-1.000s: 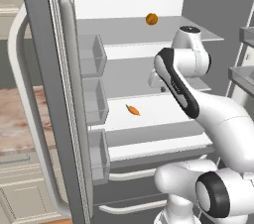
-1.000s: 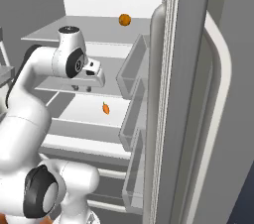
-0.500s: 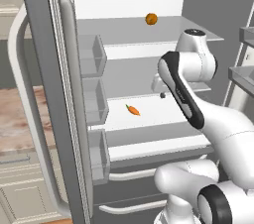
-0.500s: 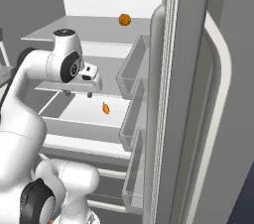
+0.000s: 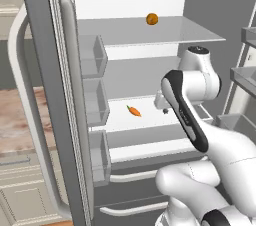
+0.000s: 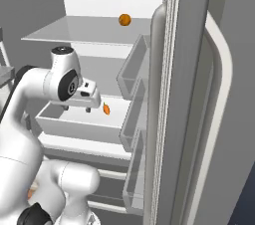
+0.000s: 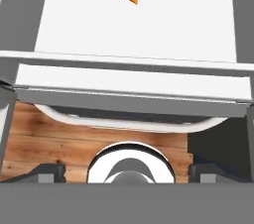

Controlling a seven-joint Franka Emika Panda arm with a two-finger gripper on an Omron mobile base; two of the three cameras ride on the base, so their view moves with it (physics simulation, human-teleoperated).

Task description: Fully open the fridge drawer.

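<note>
The wide, shallow white-floored fridge drawer [image 6: 74, 122] now stands further out than a second ago — only partly open — claw [image 7: 126, 171] spread apart above its pale bar handle [image 7: 124, 121].

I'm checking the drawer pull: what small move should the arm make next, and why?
Probably ease the gripper forward onto the handle and close. The gripper is open and short of the bar, and the drawer looks only partly out.
</note>
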